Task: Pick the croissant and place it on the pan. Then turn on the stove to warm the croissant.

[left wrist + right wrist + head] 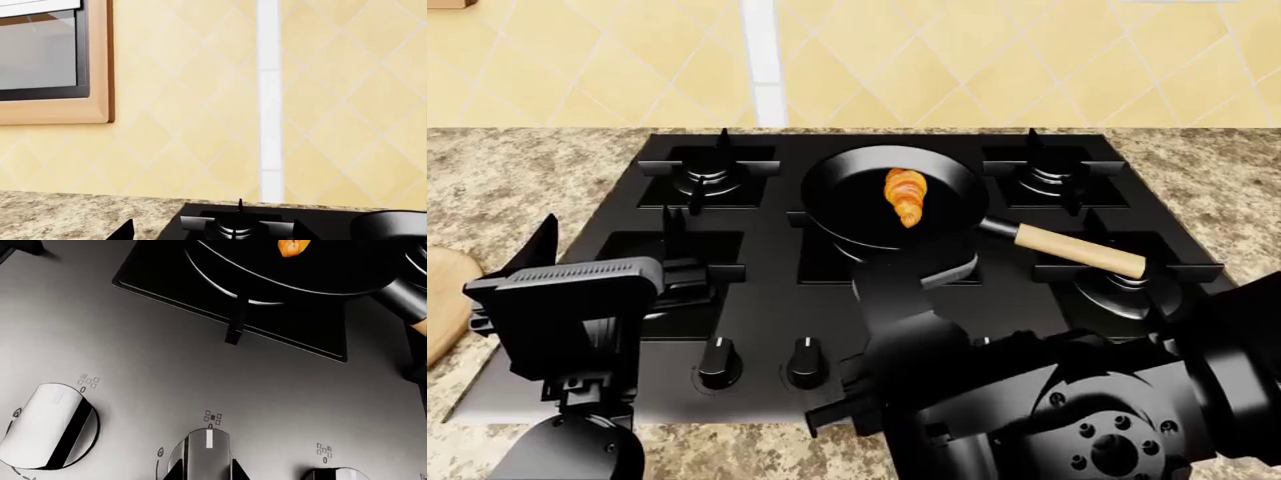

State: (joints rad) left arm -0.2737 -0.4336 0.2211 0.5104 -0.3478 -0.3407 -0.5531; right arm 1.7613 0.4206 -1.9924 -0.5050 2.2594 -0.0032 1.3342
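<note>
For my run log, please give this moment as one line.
croissant: in pan | pan: on stove centre burner | right gripper: at a knob | left gripper: idle, holds nothing

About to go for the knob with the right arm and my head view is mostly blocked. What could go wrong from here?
1. Wrong burner: several near-identical knobs sit in a row; the pan with the croissant rests on the centre burner, so check the small burner marks first.
2. The right arm hides the knobs on that side in the head view, so rely on the wrist view.
3. The pan handle juts toward the right arm; a sweep might knock it.
</note>
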